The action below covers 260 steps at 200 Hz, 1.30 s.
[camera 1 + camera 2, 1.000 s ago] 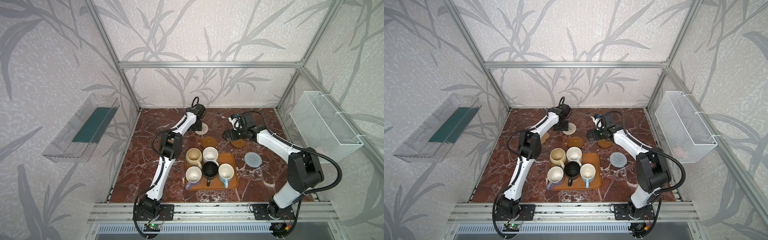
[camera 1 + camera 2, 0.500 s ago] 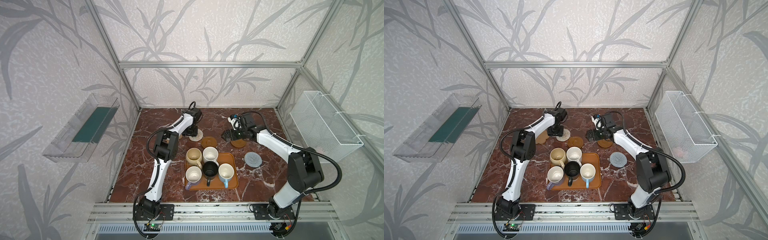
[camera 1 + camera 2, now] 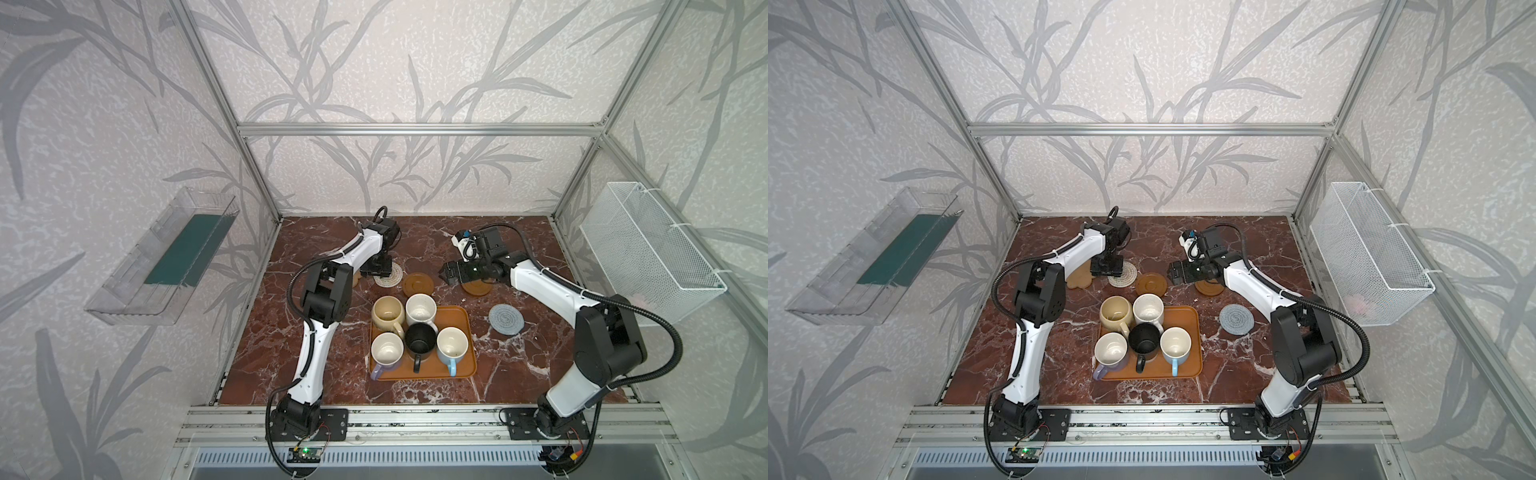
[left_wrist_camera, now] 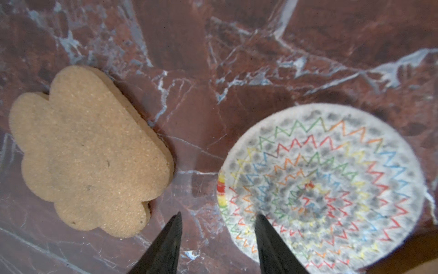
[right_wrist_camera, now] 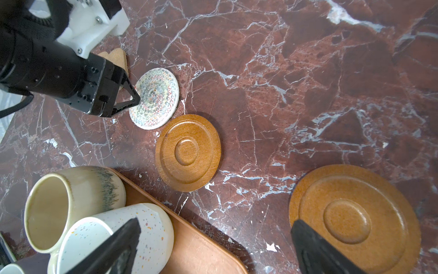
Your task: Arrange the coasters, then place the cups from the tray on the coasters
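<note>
The left jaws hang partly open, tips down toward the desk (image 3: 519, 374), and nothing is clamped between them. They straddle the edge of the cream woven coaster (image 4: 331, 185). One fingertip (image 4: 265, 234) sits over its rim and the other over bare marble. The coaster lies flat and spreads away on the outer side of that first jaw. I cannot tell whether the tip actually touches the weave. Off the outer side of the other jaw, apart from it, the lobed cork coaster (image 4: 90, 151) also lies flat.

The right jaws are spread wide and grip nothing. Below one of them a wooden disc (image 5: 353, 218) rests on the desk. Below the other is the white speckled mug (image 5: 154, 227), with the beige mug (image 5: 78, 189) just beside it. Out ahead of the gap between these jaws lies the second wooden disc (image 5: 188, 151), just beside the cream coaster. The grey-blue coaster (image 3: 505, 318) lies well back from the right jaws, alongside that arm and near the tray (image 3: 457, 318).

All five mugs stand upright on the tray, filling most of it. The beige and white ones form the row nearer both pairs of jaws. The lavender mug (image 3: 376, 371), black mug (image 3: 419, 338) and light blue mug (image 3: 452, 347) form the row farther from them.
</note>
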Tool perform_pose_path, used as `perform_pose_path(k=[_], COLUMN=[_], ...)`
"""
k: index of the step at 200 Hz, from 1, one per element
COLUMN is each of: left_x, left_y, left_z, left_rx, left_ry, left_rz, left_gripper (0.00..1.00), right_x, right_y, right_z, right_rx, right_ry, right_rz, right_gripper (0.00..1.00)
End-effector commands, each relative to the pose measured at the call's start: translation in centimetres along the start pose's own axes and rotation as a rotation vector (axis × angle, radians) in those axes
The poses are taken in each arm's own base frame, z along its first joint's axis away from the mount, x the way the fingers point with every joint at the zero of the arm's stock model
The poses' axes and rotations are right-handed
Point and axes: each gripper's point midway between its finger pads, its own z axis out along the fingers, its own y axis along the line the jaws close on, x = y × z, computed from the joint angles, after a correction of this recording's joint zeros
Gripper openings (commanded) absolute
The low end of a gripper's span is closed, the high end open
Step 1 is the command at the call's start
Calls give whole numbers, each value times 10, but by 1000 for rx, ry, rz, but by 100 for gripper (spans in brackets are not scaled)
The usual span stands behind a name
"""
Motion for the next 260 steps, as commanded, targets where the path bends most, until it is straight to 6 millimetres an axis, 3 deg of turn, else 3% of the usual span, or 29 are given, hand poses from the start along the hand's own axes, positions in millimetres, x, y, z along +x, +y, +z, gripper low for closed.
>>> perform_pose_path(k=[1,60,76,127,162,174,192,221,245,260], left_x=[-10,-19,-21,-38,-38,-34,-23,1,17,23], left_y=[-1,-5,-9,-7,0,2,-2,-25,-45,-46], left_z=[-19,-10,-15,-68,-119,-133,-148,-164,-178,-180], left_rx=[44,46,79,141,214,246,319,530,723,772], left_ry=[-33,-31,-48,-148,-239,-253,-261,-237,-252,-275], left_rz=[-30,-48,-63,-93,-98,-107,-119,-108,-88,-114], left_gripper=[54,54,54,64,93,98,99,99,97,97], right_x=[-10,-2,-2,-7,-5,-3,-1,11,16,20], right_y=[8,6,6,8,9,9,14,16,13,9], right_z=[-4,-4,-5,-6,-10,-8,-5,22,37,47], right_rx=[-14,0,1,8,41,41,41,34,59,76], right_ry=[-11,3,4,15,34,46,70,165,208,235], right_rz=[-6,-7,-11,-13,-24,-13,-14,-17,-28,-33], right_gripper=[98,98,98,98,97,95,91,79,77,76])
